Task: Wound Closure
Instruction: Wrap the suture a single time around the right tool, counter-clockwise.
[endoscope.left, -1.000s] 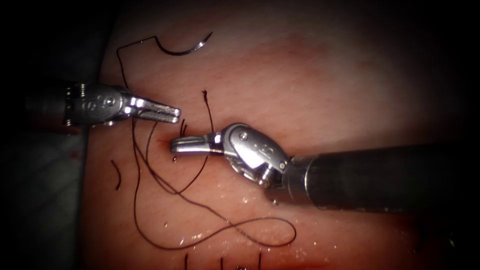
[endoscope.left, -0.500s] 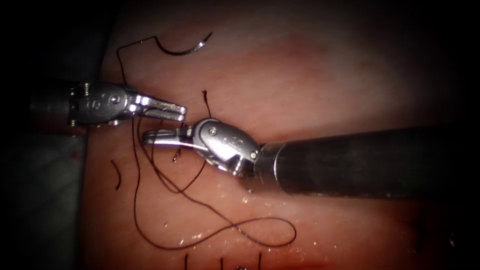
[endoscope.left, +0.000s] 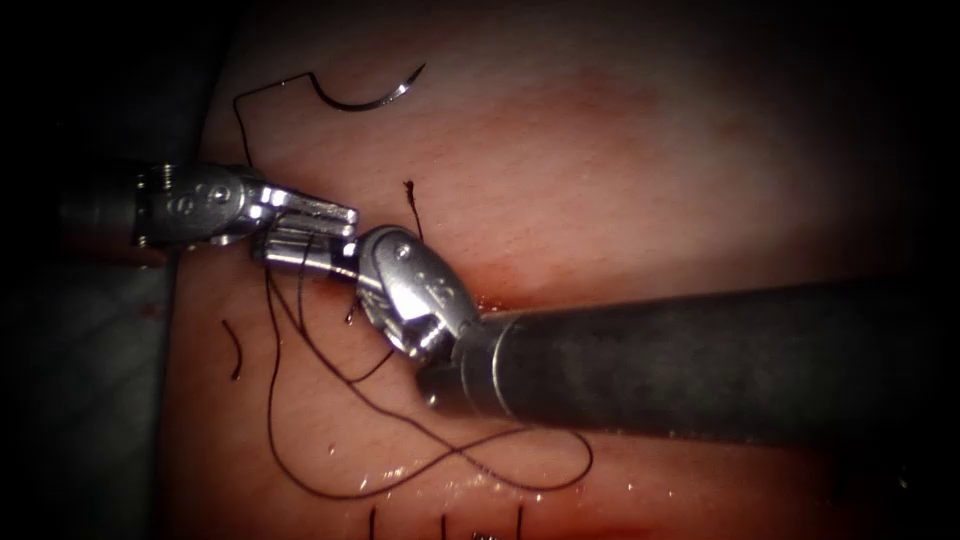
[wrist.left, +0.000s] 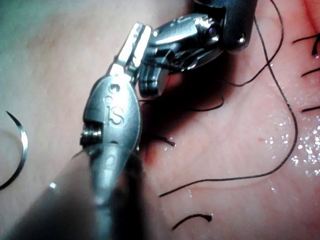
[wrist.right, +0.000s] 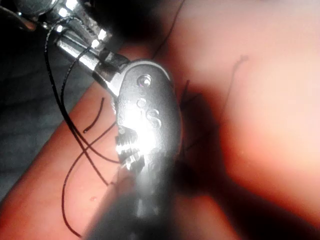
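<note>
Needle (endoscope.left: 365, 98) free on tissue (endoscope.left: 620, 150). Left gripper (endoscope.left: 348, 214) narrow; right gripper (endoscope.left: 270, 250) touching, hold unclear. Thread (endoscope.left: 450, 460) work, I judge; next needs firm grasp.

Curved needle (endoscope.left: 365, 92) lies free on the tissue (endoscope.left: 620, 160), far left, not in it; dark thread (endoscope.left: 420, 465) trails down, looping near.

Both tools: bright polished metal, glossy, with engraved markings; left tool (endoscope.left: 315, 213), right tool (endoscope.left: 300, 252). Right shaft (endoscope.left: 700, 365): dark, matt, smooth. Needle (endoscope.left: 365, 95): thin polished steel, slight glint. Thread (endoscope.left: 440, 460): dark, fine, matt filament. Tissue (endoscope.left: 620, 170): pale pink, soft, faintly lined; wet and glistening with red fluid (endoscope.left: 500, 300) near the right tool.
</note>
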